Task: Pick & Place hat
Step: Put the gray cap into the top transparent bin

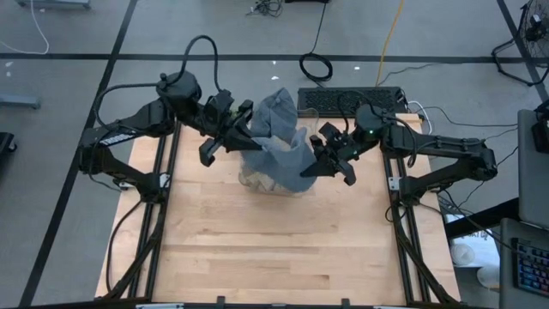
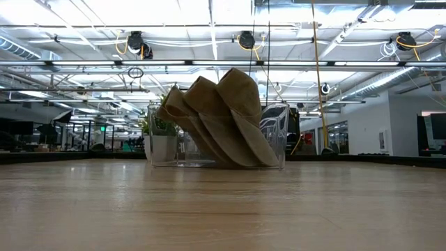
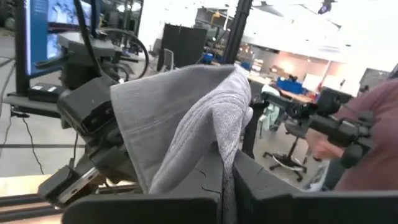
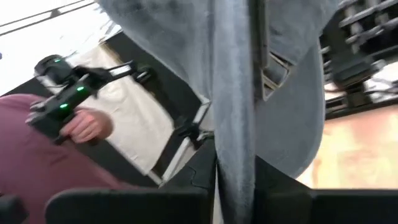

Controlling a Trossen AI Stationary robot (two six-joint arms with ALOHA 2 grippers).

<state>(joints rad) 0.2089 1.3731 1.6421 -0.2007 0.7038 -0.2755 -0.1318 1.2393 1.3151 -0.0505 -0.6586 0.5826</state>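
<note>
A blue-grey cloth cap (image 1: pixel 279 142) hangs in the air between both grippers, above a clear box (image 2: pixel 275 132) on the far half of the wooden table. Several tan brimmed hats (image 2: pixel 223 122) lean on one another inside that box. My left gripper (image 1: pixel 244 137) is at the hat's left side and my right gripper (image 1: pixel 313 163) at its right side, the left shut on the cloth and the right starting to open. The hat also fills the left wrist view (image 3: pixel 180 118) and the right wrist view (image 4: pixel 273 74). Neither gripper shows in the low view. My left gripper pinches a folded edge of the blue-grey cap (image 3: pixel 225 168) between its two fingers, coming roughly level from the table's left. The cloth rises from the fingers and drapes across to the other arm, lifted clear. My right gripper has a fold on the hat's opposite side (image 4: pixel 235 168) between its two fingers, coming from the table's right. More than one layer runs down between the fingers. The hat is lifted clear of the box below.
A black keyboard (image 1: pixel 347 99) and cables lie at the table's far edge. Dark frame rails (image 1: pixel 163 197) run along both table sides. A person in a maroon sleeve (image 4: pixel 37 168) holds a black handheld device (image 4: pixel 68 93) beyond the table. Bare wood (image 1: pixel 274 249) lies toward the near edge.
</note>
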